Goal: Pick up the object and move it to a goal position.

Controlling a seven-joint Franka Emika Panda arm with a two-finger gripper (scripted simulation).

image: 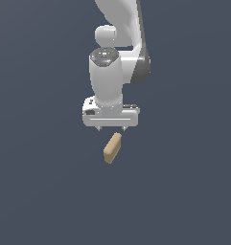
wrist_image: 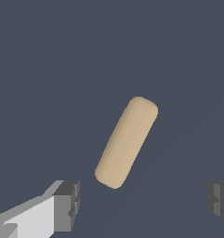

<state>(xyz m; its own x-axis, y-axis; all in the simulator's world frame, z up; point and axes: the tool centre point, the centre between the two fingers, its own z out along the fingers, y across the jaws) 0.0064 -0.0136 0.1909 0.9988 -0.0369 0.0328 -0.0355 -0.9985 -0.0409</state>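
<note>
While the white robot arm [image: 119,38] is hanging over the dark grey surface [image: 35,182], its white gripper [image: 111,128] is showing jaws spread wide, gripping nothing. Just below, the small tan elongated block with rounded edges [image: 112,148] is lying slantwise on the surface, untouched by either dark fingertip [wrist_image: 69,204].

We see the scene from 2 cameras: the exterior view faces the arm head-on from a distance, slightly above; the wrist view looks down closely past the fingertips [wrist_image: 67,204]. Both share the tan block [image: 112,148] [wrist_image: 126,142].
</note>
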